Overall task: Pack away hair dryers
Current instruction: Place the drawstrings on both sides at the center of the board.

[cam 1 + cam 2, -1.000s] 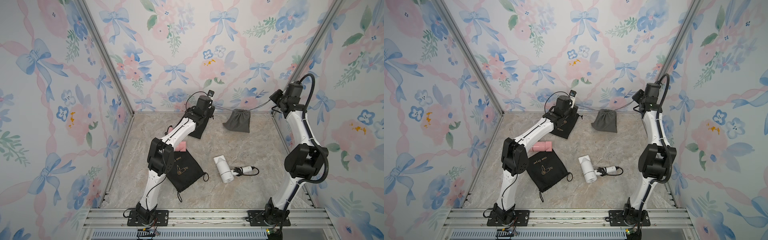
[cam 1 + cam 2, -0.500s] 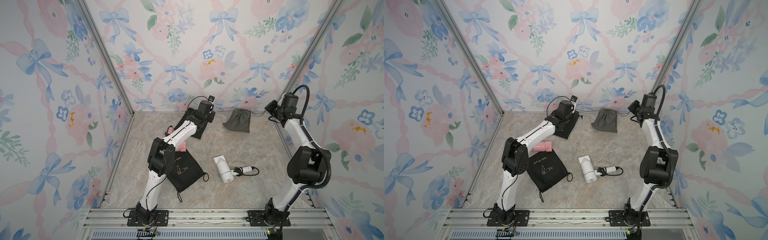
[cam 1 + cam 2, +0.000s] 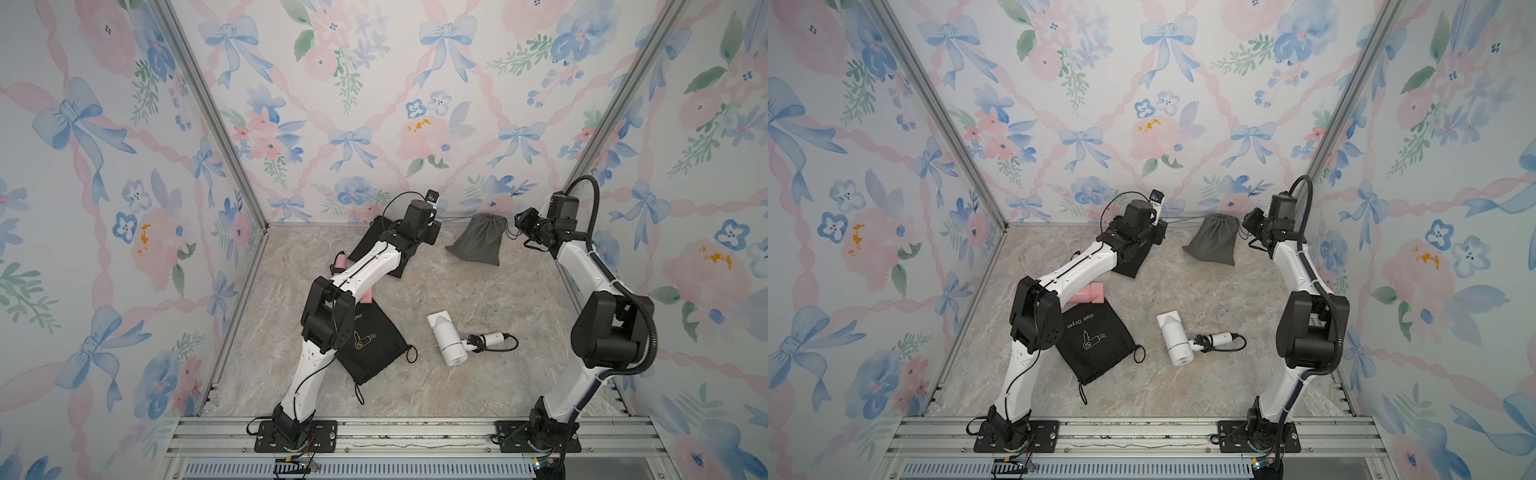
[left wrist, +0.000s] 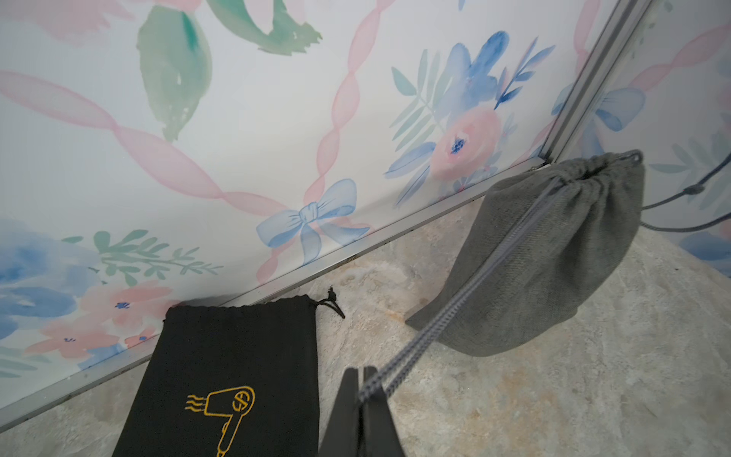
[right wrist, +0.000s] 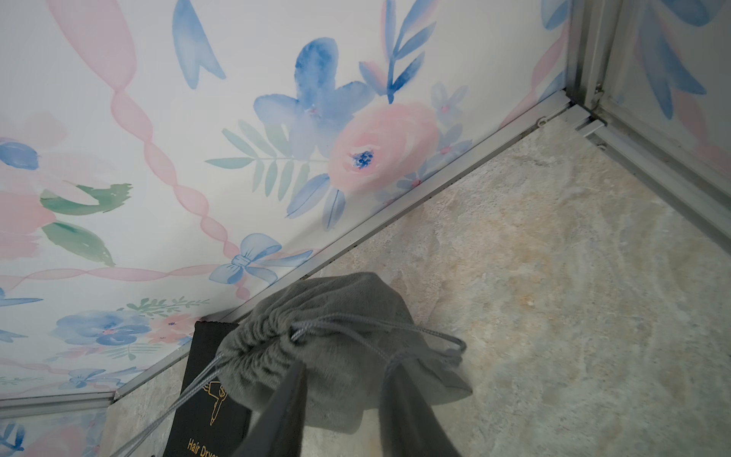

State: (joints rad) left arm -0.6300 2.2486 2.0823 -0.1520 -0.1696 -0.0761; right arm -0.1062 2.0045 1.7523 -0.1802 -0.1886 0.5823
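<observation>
Between both grippers a bulging grey pouch (image 4: 553,253) is sitting; the left gripper (image 4: 362,380) is clamping its cord (image 4: 474,285), and the right gripper (image 5: 344,395) is gaping beside its mouth. Well in front of them a white hair dryer (image 3: 446,340) is lying: probably light, slick plastic, best gripped by its handle (image 3: 491,338).

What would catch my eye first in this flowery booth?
A bulging grey pouch sits by the back wall. Its drawstring is held taut in the left arm's jaws, which are shut on it, while the right arm's jaws stand parted beside its gathered mouth. In mid-floor a white hair dryer lies loose, near a flat black pouch with a gold dryer print.
</observation>
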